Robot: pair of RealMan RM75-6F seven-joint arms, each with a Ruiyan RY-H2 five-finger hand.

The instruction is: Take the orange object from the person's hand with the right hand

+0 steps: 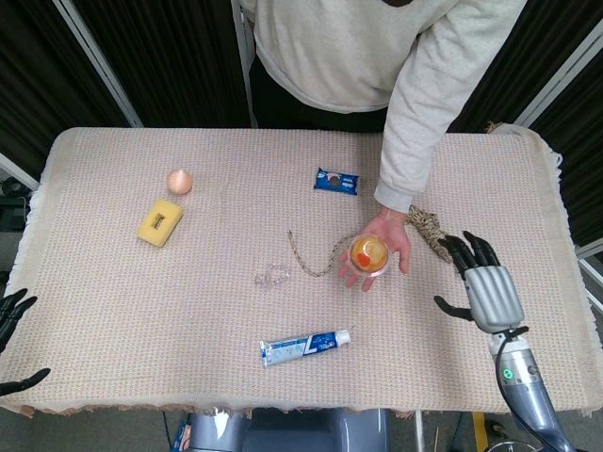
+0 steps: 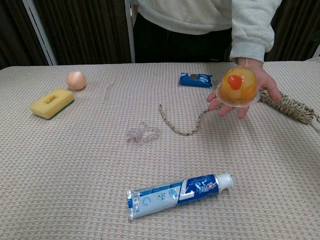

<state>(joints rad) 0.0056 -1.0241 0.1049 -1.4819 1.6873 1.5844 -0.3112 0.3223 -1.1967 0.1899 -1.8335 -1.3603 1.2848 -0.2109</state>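
Note:
The orange object [image 1: 369, 255] is a clear domed cup of orange jelly with a red spot, lying on the person's upturned palm [image 1: 390, 237] above the table's right middle; the chest view shows the cup [image 2: 238, 86] raised off the cloth. My right hand [image 1: 482, 286] hovers open to the right of it, fingers spread, a short gap from the person's hand, and is absent from the chest view. At the head view's bottom left corner my left hand [image 1: 11, 331] shows only dark fingertips, spread apart and holding nothing.
A twine bundle [image 1: 431, 233] with a loose strand lies just behind my right hand. A toothpaste tube [image 1: 305, 347], a clear plastic piece [image 1: 271, 277], a blue snack packet [image 1: 336, 181], a yellow sponge [image 1: 160, 221] and a peach ball [image 1: 179, 180] lie on the cloth.

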